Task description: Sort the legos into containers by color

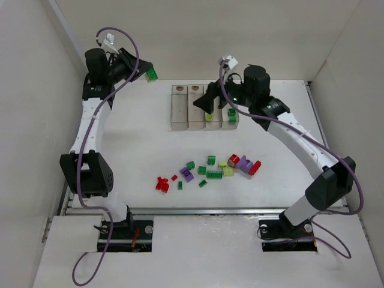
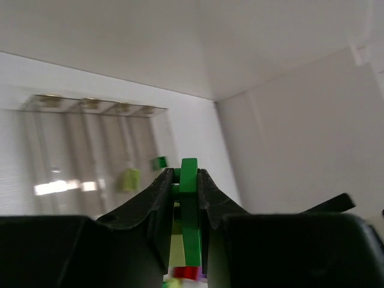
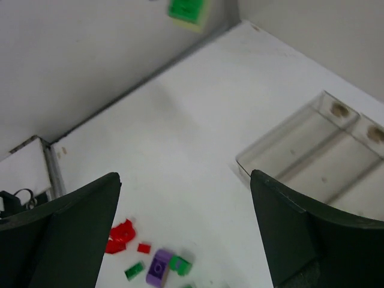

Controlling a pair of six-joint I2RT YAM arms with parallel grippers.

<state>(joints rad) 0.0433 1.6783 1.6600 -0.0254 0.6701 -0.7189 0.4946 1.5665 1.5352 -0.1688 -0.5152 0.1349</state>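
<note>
My left gripper (image 1: pixel 149 72) is raised at the back left, shut on a green lego (image 1: pixel 153 74); in the left wrist view the lego (image 2: pixel 189 198) stands edge-on between the pads. The four joined clear containers (image 1: pixel 180 114) lie at the back middle. My right gripper (image 1: pixel 217 105) hovers over their right half, open wide and empty (image 3: pixel 185 177). A yellow-green lego (image 1: pixel 209 117) lies in the third bin and two green ones (image 1: pixel 231 111) in the fourth. Loose legos lie scattered in front: red (image 1: pixel 162 183), purple (image 1: pixel 187 174), green (image 1: pixel 211 159), yellow-green (image 1: pixel 228 171).
White walls enclose the table on the left, back and right. The right wrist view shows the bins' end (image 3: pixel 312 156) and a few legos, red (image 3: pixel 122 235) and purple (image 3: pixel 158 267). The arm bases stand at the near edge.
</note>
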